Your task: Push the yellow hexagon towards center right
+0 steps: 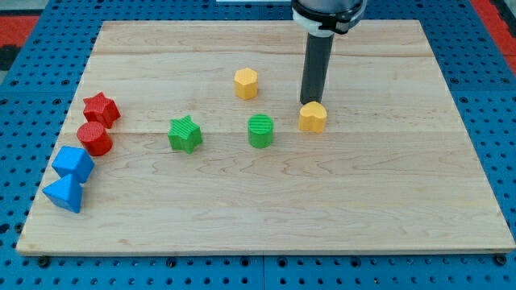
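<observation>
Two yellow blocks lie on the wooden board (pixel 266 217). One is a yellow hexagon-like block (pixel 246 83) above the middle. The other is a more orange-yellow, heart-shaped block (pixel 312 117) to its lower right. My tip (pixel 310 102) rests at the top edge of the orange-yellow block, touching it or nearly so. The rod rises straight up from there to the arm at the view's top. The first yellow block is well to the left of my tip.
A green cylinder (pixel 260 130) stands left of the orange-yellow block, and a green star (pixel 185 134) farther left. At the left edge are a red star (pixel 101 107), a red cylinder (pixel 95 138), a blue cube-like block (pixel 73 163) and a blue triangle (pixel 64 194).
</observation>
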### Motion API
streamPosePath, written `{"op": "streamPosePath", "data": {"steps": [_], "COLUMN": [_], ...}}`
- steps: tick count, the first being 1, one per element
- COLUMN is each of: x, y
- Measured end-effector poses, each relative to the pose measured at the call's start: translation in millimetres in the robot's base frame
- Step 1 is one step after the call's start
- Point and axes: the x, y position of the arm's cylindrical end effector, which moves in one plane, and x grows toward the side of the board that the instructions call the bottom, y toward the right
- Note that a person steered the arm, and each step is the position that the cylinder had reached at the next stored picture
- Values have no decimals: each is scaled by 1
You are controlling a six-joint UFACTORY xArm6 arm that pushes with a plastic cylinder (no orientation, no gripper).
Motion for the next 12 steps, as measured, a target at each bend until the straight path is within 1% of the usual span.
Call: {"op": "streamPosePath", "data": {"steps": [1, 2, 3, 4, 5, 6, 7, 8, 9, 10, 11, 12], "x": [7, 30, 31, -46, -87, -89, -89, -68, -50, -50, -42, -56], "y": [-3, 27, 40, 63, 40, -37, -128, -168, -85, 21, 56, 2]}}
